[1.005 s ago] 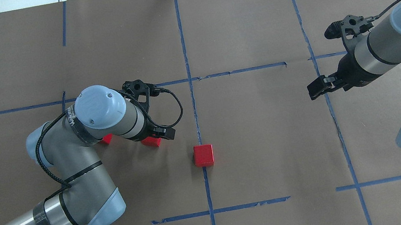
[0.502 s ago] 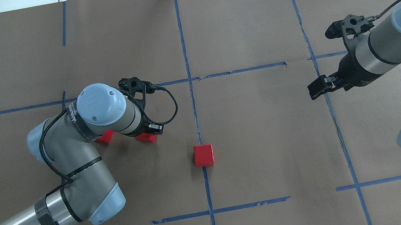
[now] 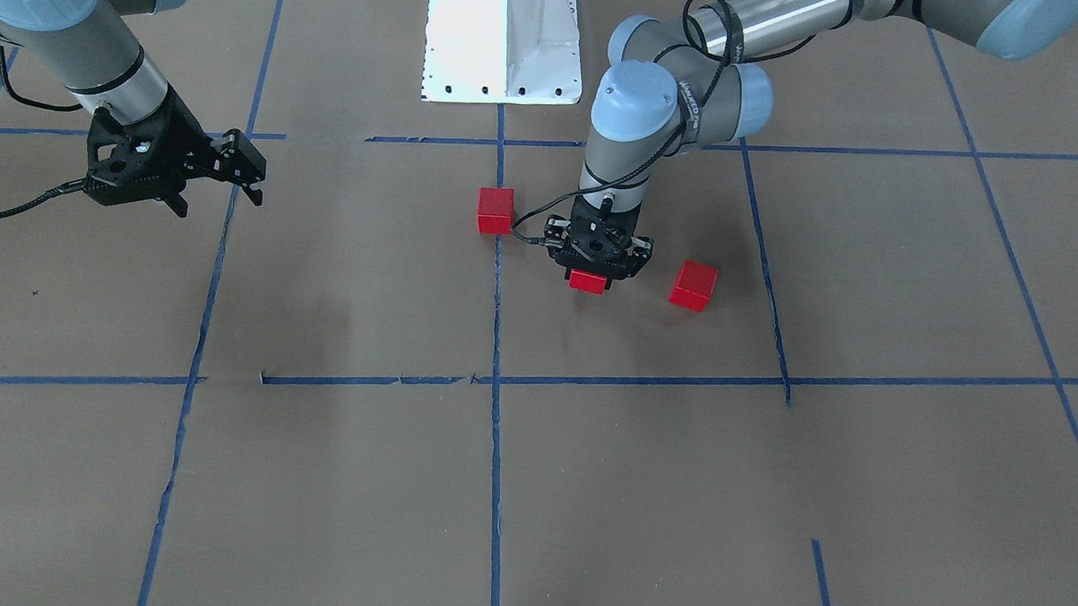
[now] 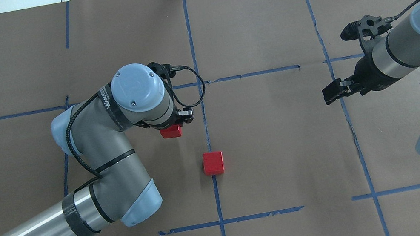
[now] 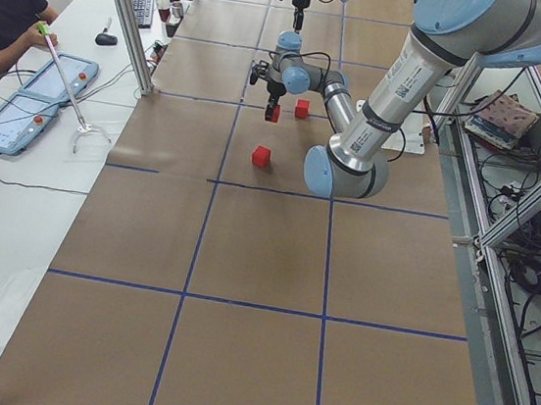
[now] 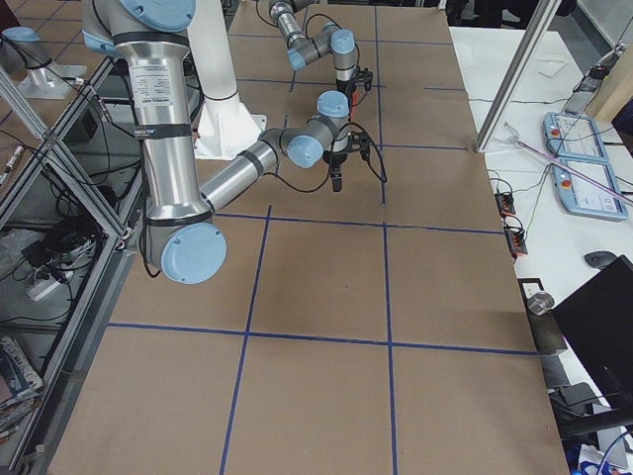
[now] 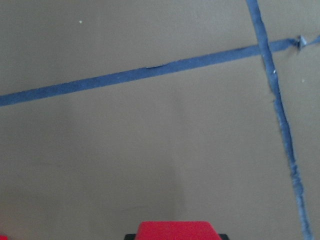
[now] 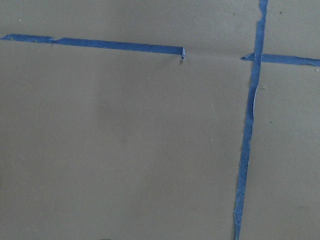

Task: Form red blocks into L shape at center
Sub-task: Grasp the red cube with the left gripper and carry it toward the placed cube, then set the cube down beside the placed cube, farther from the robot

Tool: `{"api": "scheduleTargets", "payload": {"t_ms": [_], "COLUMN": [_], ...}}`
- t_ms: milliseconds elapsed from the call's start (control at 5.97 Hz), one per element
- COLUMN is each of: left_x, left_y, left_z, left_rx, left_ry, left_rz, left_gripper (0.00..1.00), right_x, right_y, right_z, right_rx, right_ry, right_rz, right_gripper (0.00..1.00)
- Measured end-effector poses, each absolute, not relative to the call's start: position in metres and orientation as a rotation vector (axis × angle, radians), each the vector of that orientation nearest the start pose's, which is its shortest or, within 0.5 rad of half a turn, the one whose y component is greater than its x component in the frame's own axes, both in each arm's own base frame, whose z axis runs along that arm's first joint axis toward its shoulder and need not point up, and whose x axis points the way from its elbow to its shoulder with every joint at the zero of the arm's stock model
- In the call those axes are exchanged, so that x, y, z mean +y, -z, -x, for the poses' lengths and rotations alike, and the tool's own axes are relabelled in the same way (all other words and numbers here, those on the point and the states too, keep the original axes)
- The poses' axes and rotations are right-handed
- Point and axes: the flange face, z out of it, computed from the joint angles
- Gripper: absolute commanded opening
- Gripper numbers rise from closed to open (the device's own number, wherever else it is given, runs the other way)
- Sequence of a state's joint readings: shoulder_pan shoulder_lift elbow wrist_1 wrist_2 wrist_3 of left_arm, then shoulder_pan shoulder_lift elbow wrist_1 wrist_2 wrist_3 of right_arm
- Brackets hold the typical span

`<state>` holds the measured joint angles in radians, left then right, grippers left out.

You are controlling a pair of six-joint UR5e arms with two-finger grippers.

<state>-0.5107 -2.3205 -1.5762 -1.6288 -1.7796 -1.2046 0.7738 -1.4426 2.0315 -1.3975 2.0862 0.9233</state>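
Note:
My left gripper (image 3: pixel 598 267) is shut on a red block (image 3: pixel 587 281), which it holds just left of the middle tape line (image 4: pixel 207 135) that marks the center. That held block (image 4: pixel 170 132) also fills the bottom edge of the left wrist view (image 7: pixel 176 230). A second red block (image 4: pixel 213 163) (image 3: pixel 496 211) rests on the middle line nearer the base. The third red block (image 3: pixel 693 285) lies loose further out on the left side and is hidden under my left arm in the overhead view. My right gripper (image 3: pixel 249 174) hovers open far to the right, holding nothing.
The white robot base (image 3: pixel 501 42) sits at the table's near edge on the middle line. Blue tape lines cross the brown paper. In the exterior left view a person (image 5: pixel 8 7) sits at a side desk with tablets.
My left arm has carried the gripped red block to the right and away from the base, closer to the middle line. The loose block is now covered by the arm. The right arm has stayed still.

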Motion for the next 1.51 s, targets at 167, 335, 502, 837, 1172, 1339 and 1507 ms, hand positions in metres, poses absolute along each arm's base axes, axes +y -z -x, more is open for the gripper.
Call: {"api": "scheduleTargets", "payload": {"t_ms": [167,335,502,837,1172,1339,1507], "left_x": [-0.431,-0.422,-0.417,-0.404,-0.397,-0.394,-0.393], "left_y": [-0.187,-0.179,-0.175,-0.175,-0.177,-0.177,-0.177], "left_z": [-0.588,-0.608,-0.625,-0.644,-0.651,-0.652,-0.654], "left_rx": [0.819,0.812,0.804,0.792,0.788,0.788,0.789], "left_ry": [0.112,0.141,0.143,0.124,0.111,0.104,0.098], "left_rz": [-0.156,-0.16,-0.158,-0.147,-0.142,-0.141,-0.142], "left_gripper": [0.0,0.01,0.02,0.03,0.03,0.04,0.04], "right_x": [-0.417,-0.415,-0.413,-0.411,-0.411,-0.411,-0.411], "right_y": [-0.363,-0.367,-0.37,-0.372,-0.372,-0.372,-0.372], "right_z": [0.306,0.303,0.3,0.299,0.299,0.299,0.3], "right_rx": [-0.88,-0.875,-0.872,-0.87,-0.869,-0.869,-0.87], "right_ry": [0.077,0.075,0.074,0.073,0.071,0.071,0.07], "right_rz": [-0.111,-0.106,-0.102,-0.099,-0.098,-0.099,-0.099], "right_gripper": [1.0,1.0,1.0,1.0,1.0,1.0,1.0]}}
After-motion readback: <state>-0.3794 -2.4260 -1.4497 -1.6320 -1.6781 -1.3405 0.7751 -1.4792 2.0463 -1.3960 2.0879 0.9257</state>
